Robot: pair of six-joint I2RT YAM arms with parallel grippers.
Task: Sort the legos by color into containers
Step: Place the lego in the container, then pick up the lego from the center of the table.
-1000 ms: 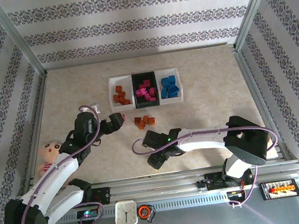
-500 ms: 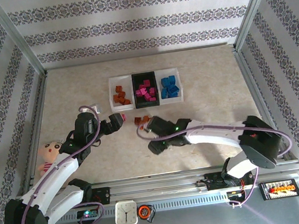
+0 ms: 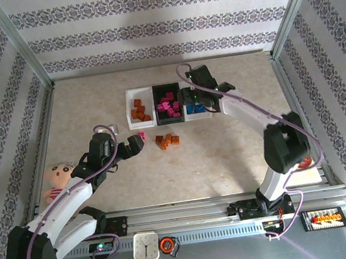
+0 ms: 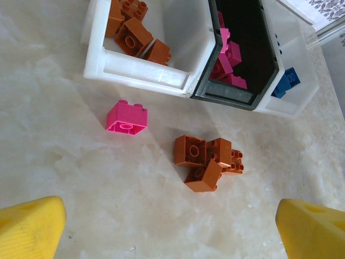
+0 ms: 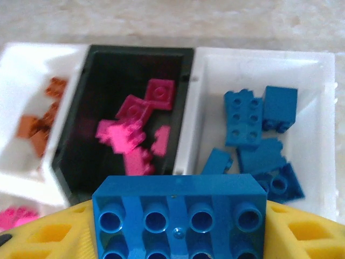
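Right pincer (image 5: 175,234) clasps a blue lego (image 5: 175,208) (studs plain from the wrist) over containers (image 5: 259,53).

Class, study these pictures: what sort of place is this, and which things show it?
Probably a robotics lab test cell: two white-and-black robot arms bolted to a silver metal rail, patterned wallpaper panels in a metal frame, and three small plastic bins of colour-sorted bricks.
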